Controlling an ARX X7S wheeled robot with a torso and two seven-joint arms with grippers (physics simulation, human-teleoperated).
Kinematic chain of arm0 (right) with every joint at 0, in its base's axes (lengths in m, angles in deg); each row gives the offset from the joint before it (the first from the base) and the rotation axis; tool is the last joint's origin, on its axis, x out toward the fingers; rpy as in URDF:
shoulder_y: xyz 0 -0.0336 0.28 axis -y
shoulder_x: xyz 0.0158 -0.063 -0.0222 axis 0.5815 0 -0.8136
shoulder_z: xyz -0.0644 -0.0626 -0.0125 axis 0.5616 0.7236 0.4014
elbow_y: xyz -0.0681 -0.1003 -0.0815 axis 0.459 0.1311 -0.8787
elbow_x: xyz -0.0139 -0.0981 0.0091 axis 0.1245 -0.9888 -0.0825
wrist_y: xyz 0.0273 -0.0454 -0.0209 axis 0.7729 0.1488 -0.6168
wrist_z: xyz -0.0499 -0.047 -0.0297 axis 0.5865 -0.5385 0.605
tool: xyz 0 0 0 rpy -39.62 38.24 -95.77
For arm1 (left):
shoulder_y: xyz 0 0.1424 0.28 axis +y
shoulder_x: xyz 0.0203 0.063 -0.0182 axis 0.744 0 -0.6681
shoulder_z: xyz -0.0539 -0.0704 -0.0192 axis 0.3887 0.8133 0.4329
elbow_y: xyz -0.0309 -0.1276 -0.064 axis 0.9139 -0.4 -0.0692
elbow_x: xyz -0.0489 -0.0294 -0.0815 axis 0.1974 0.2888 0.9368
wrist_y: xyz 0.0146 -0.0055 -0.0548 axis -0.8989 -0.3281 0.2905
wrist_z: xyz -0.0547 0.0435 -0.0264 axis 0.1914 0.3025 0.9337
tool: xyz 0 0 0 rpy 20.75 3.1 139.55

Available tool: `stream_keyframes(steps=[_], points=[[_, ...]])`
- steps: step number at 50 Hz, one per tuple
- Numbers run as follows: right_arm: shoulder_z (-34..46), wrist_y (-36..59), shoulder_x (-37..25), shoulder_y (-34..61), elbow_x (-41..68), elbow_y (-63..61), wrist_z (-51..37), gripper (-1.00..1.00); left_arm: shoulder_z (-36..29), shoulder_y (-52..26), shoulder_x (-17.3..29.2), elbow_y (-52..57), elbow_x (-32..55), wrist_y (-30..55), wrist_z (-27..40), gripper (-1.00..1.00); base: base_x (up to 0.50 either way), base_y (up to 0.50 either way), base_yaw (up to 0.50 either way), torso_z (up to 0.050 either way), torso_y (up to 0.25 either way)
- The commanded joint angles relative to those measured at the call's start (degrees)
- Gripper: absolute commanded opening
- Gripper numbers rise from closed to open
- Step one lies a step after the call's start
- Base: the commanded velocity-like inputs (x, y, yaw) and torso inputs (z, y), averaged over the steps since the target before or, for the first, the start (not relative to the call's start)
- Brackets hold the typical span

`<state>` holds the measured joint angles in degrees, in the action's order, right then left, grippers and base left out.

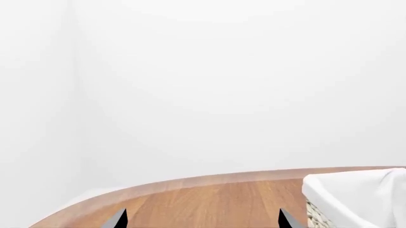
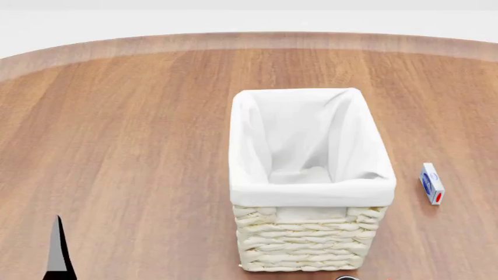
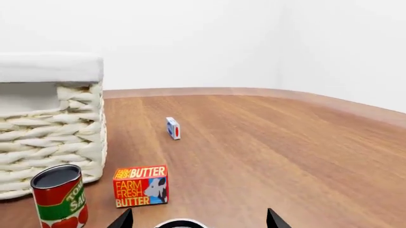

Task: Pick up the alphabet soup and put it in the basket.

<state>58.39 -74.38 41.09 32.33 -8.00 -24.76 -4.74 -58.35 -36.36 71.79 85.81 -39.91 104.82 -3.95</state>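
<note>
Hovering low with fingertips spread apart and empty, the left gripper (image 1: 201, 219) and right gripper (image 3: 198, 219) flank the tall cream wicker basket (image 2: 304, 239), suggesting readiness, though no blue-labelled alphabet soup can is visible.

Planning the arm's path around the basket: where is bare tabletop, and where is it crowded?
Bare wood spans from the basket leftward to the table's far rim. Beyond the small blue carton is bare too. Crowded: the red-and-green can and butter box by the basket's base.

The basket (image 2: 311, 181) stands mid-table; tomato can (image 3: 59, 196) and butter box (image 3: 140, 185) crowd its base.
</note>
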Motion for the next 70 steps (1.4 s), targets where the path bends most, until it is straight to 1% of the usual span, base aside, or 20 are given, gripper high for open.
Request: stream_keyframes(steps=[1, 18, 35, 40, 50, 59, 63, 64, 70], points=[[1.4, -0.5, -0.3, 1.5, -1.5, 1.0, -0.8, 1.00, -0.1, -0.1, 0.2, -0.3, 0.3, -0.1, 0.3, 1.00, 0.00, 0.00, 0.00, 0.000, 0.000], [2.6, -4.2, -0.4, 6.2, -2.9, 10.7, -1.2, 1.00, -0.6, -0.2, 0.5, -1.0, 0.5, -0.4, 0.8, 1.00, 0.00, 0.00, 0.00, 0.000, 0.000], [3.3, -7.0, -0.8, 11.0, -2.1, 19.7, -0.8, 1.00, -0.9, -0.3, 0.8, -1.1, 0.7, -0.6, 1.2, 1.00, 0.00, 0.00, 0.00, 0.000, 0.000], [3.3, -9.0, -0.9, 12.8, -1.6, 24.1, 0.0, 1.00, -0.8, -0.4, 0.9, -1.0, 0.9, -0.3, 1.3, 1.00, 0.00, 0.00, 0.00, 0.000, 0.000], [3.9, -8.9, -0.9, 13.3, -1.6, 24.8, -0.1, 1.00, -0.9, -0.5, 1.1, -1.2, 1.1, -0.6, 1.4, 1.00, 0.00, 0.00, 0.00, 0.000, 0.000], [4.2, -10.8, -1.0, 15.4, -1.7, 29.5, 0.5, 1.00, -0.9, -0.5, 1.3, -1.4, 1.3, -0.8, 1.7, 1.00, 0.00, 0.00, 0.00, 0.000, 0.000], [4.3, -10.6, -1.0, 15.2, -1.6, 29.1, 0.3, 1.00, -1.0, -0.4, 1.3, -1.5, 1.4, -0.9, 1.7, 1.00, 0.00, 0.00, 0.00, 0.000, 0.000], [4.2, -10.8, -1.0, 15.3, -1.5, 29.3, 0.3, -1.00, -1.0, -0.5, 1.4, -1.5, 1.3, -0.9, 1.8, 1.00, 0.00, 0.00, 0.00, 0.000, 0.000], [4.4, -11.3, -1.0, 15.7, -1.1, 30.2, 0.7, -1.00, -0.9, -0.4, 1.5, -1.4, 1.5, -0.9, 2.0, 1.00, 0.00, 0.00, 0.00, 0.000, 0.000]])
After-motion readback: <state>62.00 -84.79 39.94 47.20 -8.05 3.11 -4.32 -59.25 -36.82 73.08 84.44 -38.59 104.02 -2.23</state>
